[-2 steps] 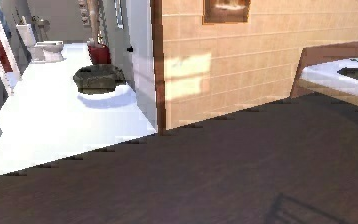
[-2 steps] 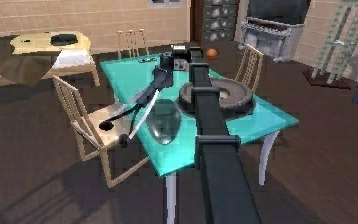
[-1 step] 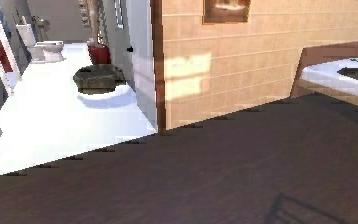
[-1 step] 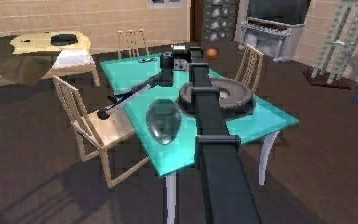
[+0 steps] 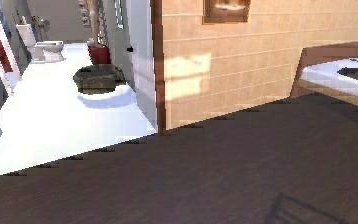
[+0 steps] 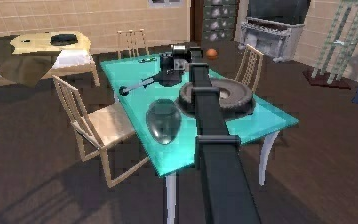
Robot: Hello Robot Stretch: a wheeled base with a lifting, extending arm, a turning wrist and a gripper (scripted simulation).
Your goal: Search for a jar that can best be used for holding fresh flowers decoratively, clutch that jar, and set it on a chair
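My gripper shows against the turquoise table, upper middle of the arm side view. I cannot tell how my fingers stand or whether they hold anything. A wooden chair stands at the table's left. A dark red jar stands upper left in the forward view.

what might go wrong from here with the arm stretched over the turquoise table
1. The dark square arm bar runs close past the dark round ringed object and the grey oval bowl; a sideways swing may knock them.
2. At the pincer, small dark things crowd the turquoise tabletop, so I cannot tell whether it holds anything; it may snag the wrong one.
3. The light wooden chair stands close beside the table edge, a likely bump.
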